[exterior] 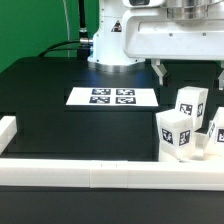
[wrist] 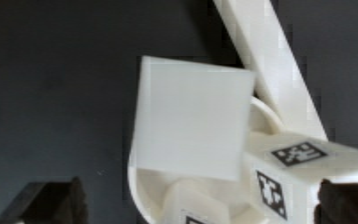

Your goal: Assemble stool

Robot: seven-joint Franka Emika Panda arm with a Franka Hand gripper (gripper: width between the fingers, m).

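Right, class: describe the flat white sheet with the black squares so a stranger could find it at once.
Start at the black table and look toward the robot's white base at the back. Just in front of it lies the marker board, a thin flat white sheet. Unlike the upright tagged blocks on the exterior view's right, it lies flat and carries four tags.

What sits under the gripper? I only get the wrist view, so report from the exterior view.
Observer: The gripper hangs open above a cluster of tagged leg blocks at the exterior view's right.
Operator: Tell me what lies beside them.
Observer: The marker board lies flat mid-table, to the exterior view's left of the blocks and apart from them.
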